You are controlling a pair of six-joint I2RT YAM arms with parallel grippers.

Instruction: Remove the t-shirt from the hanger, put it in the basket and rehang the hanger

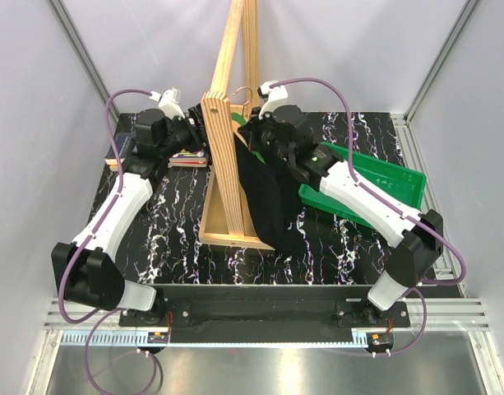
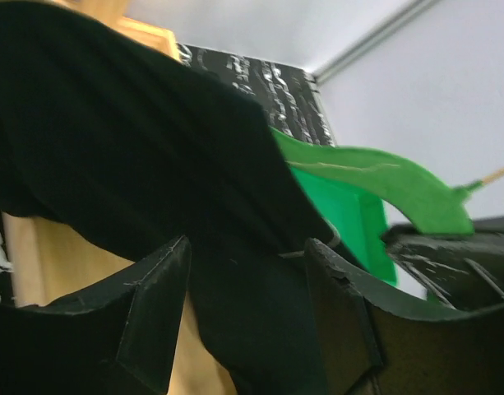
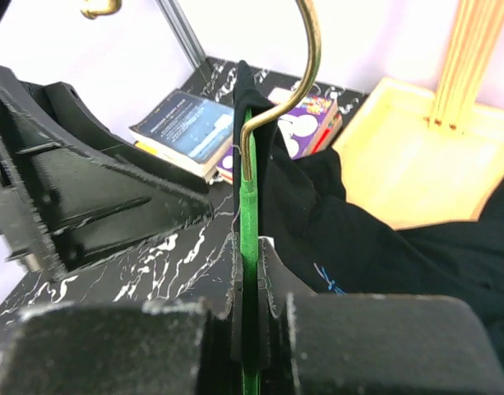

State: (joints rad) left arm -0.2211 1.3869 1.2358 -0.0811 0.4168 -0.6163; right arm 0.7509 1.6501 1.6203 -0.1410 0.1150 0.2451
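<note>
Over marbled tabletop [image 1: 178,222], limp t-shirt [image 1: 264,193] likely suits a cloth pinch — right gripper [image 3: 250,271] clamps the thin hanger [image 3: 248,214], left gripper [image 2: 247,247] gapes.

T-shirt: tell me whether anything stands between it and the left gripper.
Nothing visible does. In the left wrist view the t-shirt hangs right between the open fingers of the left gripper, the wooden stand behind it. The right gripper is shut on the hanger.

The left arm [image 1: 120,206] and right arm [image 1: 362,193] stretch from the lower corners toward upper centre. The left gripper [image 2: 247,263] has its fingers wide apart; the right gripper [image 3: 250,267] pinches the green hanger [image 3: 248,206].
</note>
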